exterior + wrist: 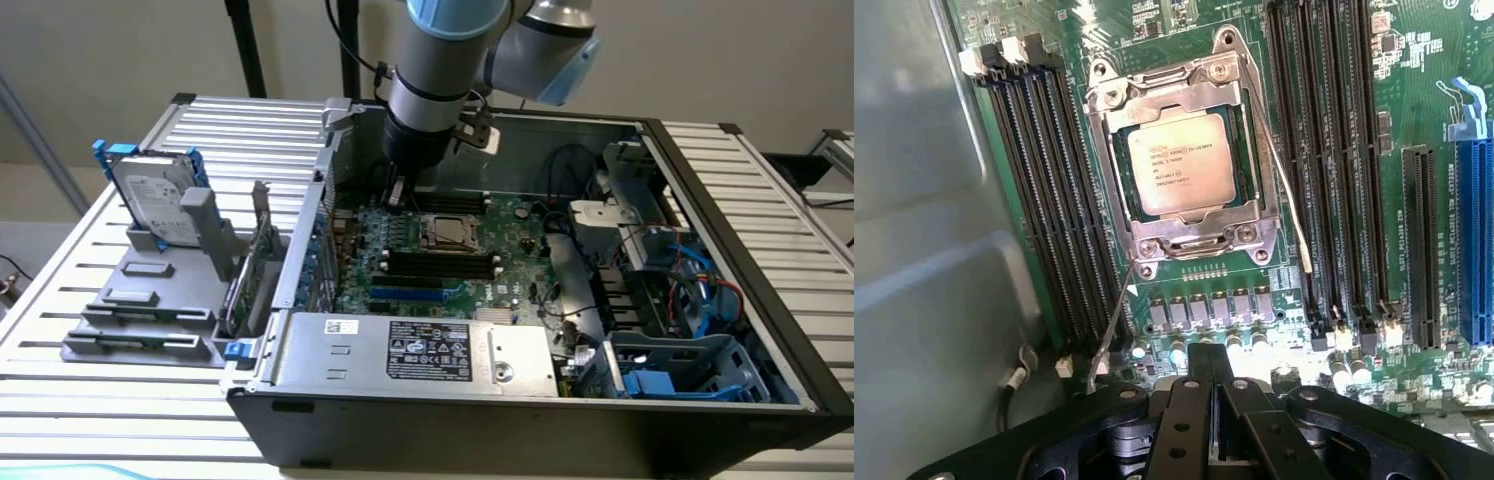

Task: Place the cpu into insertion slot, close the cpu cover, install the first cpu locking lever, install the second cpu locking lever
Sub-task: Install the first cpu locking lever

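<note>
The cpu (1179, 160) lies flat in the insertion slot (447, 232), its pale printed top showing through the square opening of the cpu cover (1166, 92), which is down over it. One thin wire locking lever (1304, 250) angles away along one side of the socket. A second lever (1112, 325) slants out from the opposite corner toward my gripper (1209, 358). The gripper is shut with nothing between its fingers. In the exterior view the gripper (396, 198) hangs inside the open computer case, just beyond the socket toward the exterior view's left.
Long black empty memory slots (1044, 200) flank the socket on both sides, with blue slots (1479, 250) further out. A grey case wall (914, 250) stands close by. The power supply (414, 350), cables and a drive cage (667, 290) crowd the case. A hard drive (154, 195) sits outside.
</note>
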Available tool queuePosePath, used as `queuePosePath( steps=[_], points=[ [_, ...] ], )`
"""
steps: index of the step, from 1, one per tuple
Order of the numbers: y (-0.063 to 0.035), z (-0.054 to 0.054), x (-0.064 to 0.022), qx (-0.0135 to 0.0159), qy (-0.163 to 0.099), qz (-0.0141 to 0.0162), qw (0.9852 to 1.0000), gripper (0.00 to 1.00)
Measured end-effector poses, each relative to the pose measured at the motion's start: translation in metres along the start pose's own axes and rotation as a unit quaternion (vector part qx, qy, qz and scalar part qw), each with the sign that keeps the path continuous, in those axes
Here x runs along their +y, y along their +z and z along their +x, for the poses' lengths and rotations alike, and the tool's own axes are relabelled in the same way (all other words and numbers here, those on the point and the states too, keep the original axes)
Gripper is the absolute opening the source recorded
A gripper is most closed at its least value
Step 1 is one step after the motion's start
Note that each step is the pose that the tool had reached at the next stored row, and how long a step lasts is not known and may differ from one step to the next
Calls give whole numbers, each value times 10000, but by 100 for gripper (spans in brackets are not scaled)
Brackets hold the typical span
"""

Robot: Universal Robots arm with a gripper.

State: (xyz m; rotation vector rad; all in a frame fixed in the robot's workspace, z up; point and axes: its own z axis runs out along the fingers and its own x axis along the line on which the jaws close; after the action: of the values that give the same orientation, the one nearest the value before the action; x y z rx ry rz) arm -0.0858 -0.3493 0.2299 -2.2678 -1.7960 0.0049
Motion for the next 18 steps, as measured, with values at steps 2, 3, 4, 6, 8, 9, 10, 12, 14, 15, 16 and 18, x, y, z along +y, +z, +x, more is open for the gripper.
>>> queuePosePath(
  steps=[2, 3, 4, 6, 8, 9, 10, 12, 14, 15, 16, 18],
  points=[
    [-8, 1, -5, 61, 75, 13, 10000, 11],
    [-12, 1, -7, 92, 113, 20, 9999, 11],
    [-17, 1, -10, 123, 150, 26, 9998, 11],
    [-23, 1, -15, 188, 227, 41, 9996, 11],
    [-29, 1, -21, 254, 300, 56, 9992, 11],
    [-32, 1, -24, 286, 336, 64, 9990, 11],
    [-35, 0, -28, 317, 371, 72, 9988, 11],
    [-40, 0, -34, 381, 440, 88, 9983, 11],
    [-46, -1, -41, 442, 509, 103, 9977, 11],
    [-49, -1, -45, 474, 545, 111, 9973, 11],
    [-51, -1, -48, 504, 578, 118, 9970, 11],
    [-56, -2, -56, 561, 646, 134, 9962, 11]
  ],
)
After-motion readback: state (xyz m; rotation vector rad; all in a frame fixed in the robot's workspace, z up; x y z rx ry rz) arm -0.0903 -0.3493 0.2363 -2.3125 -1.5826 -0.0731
